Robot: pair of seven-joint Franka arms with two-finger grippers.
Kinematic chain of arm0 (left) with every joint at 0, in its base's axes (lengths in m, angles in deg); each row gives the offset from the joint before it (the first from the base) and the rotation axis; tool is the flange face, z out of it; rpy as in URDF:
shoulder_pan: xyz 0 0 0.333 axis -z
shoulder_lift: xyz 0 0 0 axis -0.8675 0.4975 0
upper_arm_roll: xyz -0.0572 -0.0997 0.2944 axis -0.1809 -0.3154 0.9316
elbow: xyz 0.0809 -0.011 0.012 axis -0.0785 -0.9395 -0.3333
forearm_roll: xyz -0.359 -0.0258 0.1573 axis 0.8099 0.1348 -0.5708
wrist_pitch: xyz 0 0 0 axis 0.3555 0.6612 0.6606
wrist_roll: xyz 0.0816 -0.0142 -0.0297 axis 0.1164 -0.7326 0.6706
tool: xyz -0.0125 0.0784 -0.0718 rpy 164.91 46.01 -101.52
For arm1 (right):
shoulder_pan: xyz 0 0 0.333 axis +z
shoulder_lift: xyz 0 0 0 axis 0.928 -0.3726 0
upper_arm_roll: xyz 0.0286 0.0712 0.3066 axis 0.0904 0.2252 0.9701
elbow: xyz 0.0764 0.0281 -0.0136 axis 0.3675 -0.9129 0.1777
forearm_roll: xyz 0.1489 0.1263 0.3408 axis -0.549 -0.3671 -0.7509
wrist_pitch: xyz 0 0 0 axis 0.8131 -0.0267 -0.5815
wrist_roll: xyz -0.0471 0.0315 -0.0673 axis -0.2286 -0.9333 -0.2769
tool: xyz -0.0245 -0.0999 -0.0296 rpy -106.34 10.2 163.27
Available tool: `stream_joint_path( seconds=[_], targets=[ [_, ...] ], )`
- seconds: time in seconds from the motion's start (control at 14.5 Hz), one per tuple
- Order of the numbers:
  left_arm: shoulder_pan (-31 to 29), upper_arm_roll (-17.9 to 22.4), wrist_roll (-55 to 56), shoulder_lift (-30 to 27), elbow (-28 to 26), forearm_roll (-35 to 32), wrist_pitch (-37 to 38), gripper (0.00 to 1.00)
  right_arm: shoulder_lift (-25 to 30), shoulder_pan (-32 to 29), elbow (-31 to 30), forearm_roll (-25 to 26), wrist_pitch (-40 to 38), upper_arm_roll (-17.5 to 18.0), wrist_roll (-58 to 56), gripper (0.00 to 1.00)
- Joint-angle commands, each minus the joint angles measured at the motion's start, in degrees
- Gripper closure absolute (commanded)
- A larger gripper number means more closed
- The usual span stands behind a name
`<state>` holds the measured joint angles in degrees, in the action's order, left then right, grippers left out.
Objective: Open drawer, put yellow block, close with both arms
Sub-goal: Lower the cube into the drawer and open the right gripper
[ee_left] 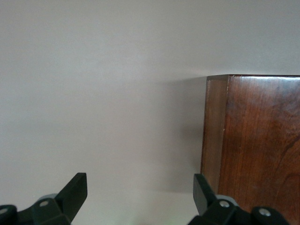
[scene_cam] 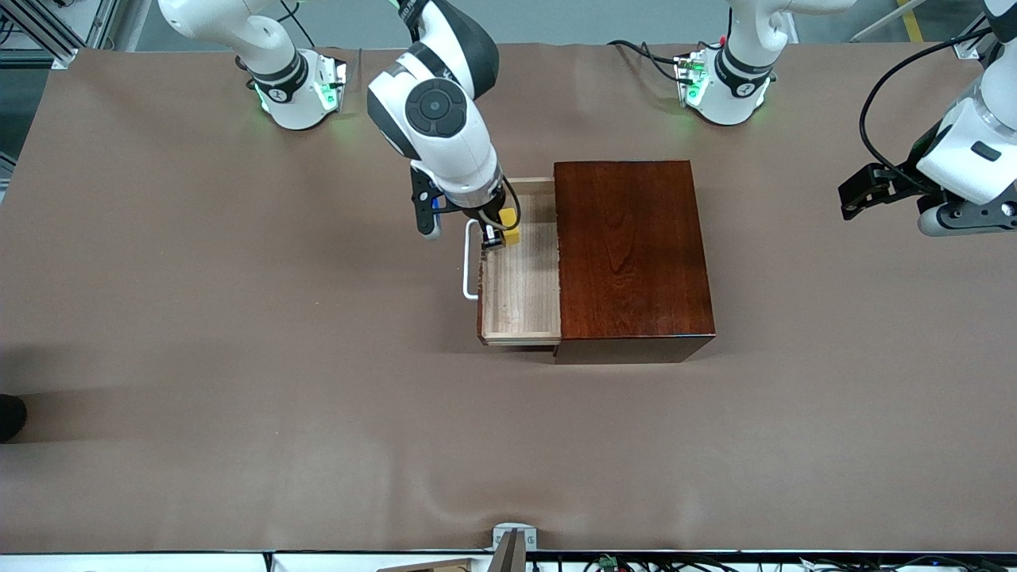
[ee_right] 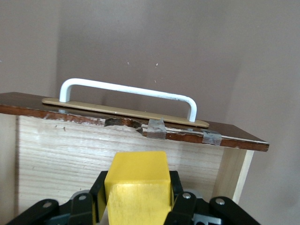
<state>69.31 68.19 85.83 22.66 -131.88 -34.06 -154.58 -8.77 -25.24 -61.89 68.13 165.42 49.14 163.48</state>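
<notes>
Got the block [scene_cam: 510, 226] clamped in the right gripper [scene_cam: 499, 235], hovering over the open drawer's [scene_cam: 520, 302] 11 o'clock corner, by the handle [scene_cam: 470, 262]. Could clip the front rim and bounce out if dropped off-centre. Waiting with the left gripper [scene_cam: 862, 195] spread wide at the box's [scene_cam: 632, 254] 3 o'clock.

Robotics lab: two white arms [scene_cam: 433, 119] bolted on green-lit bases [scene_cam: 298, 95] along the brown-covered counter [scene_cam: 238, 357], loose cables [scene_cam: 643, 52] beside the bases, aluminium frame rail [scene_cam: 48, 32] at the counter's corner near the right arm's base.
</notes>
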Motion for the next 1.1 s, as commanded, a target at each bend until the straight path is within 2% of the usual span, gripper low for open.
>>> stream_joint_path(
  seconds=[0.0, 0.76, 1.03],
  targets=[
    [-0.3, 0.1, -1.7, -1.0, -1.0, 1.0, -0.3, 0.0, -2.6, 1.8, 1.6, -0.1, 1.4, -0.7, 2.7, 0.94],
    [0.0, 0.1, -1.7, -0.7, -1.1, 1.0, -0.4, 0.0, -6.7, 3.4, 1.6, 0.6, 4.6, -0.8, 3.6, 0.92],
    [0.0, 0.1, -1.7, -0.7, -1.0, 1.0, -0.4, 0.0, -7.8, 3.5, 1.6, 0.7, 4.8, -0.8, 5.1, 0.81]
  ],
)
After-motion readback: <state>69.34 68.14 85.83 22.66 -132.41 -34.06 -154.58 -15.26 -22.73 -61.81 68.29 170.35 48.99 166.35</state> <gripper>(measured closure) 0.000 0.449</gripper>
